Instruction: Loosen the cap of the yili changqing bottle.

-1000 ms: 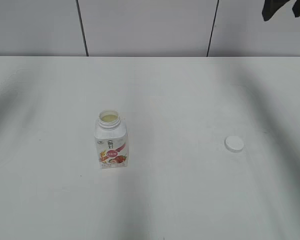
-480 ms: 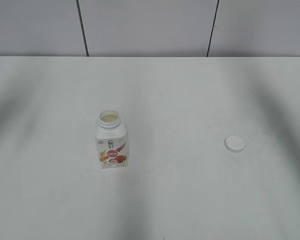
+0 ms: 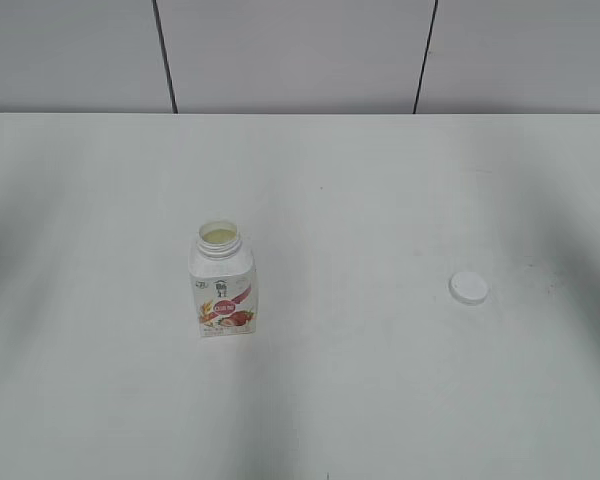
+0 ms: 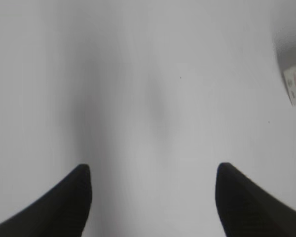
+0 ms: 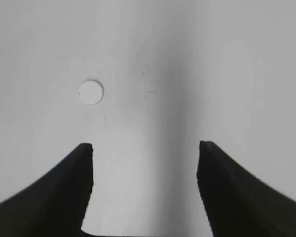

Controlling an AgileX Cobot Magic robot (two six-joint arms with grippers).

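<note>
Yili changqing bottle [image 3: 223, 283]: stands upright on the white worktop [image 3: 380, 400], left of the middle in the exterior view; its wide round neck is uncovered and pale contents show inside. The red-pink label faces the camera.
Bottle in the left wrist view: only a corner of it shows at the right edge, with a bit of red print.
Cap [image 3: 468, 288]: off the bottle, lying flat on the worktop well apart from it, over on the right side; nothing touches it.
Cap in the right wrist view: a small white disc, up and to the left of the gap between the fingers.
Left gripper [image 4: 153, 170]: spread wide, its two dark fingertips apart with bare worktop between them; it holds nothing and hangs above the surface.
Right gripper [image 5: 145, 148]: also spread wide, empty, with only worktop between its dark fingers; the cap lies beyond the left finger, not between them.
Arms in the exterior view: neither gripper shows there; only soft shadows fall across the worktop at the left and right.
Backdrop: a pale wall [image 3: 300, 50] with two dark vertical seams runs behind the worktop's far edge.
</note>
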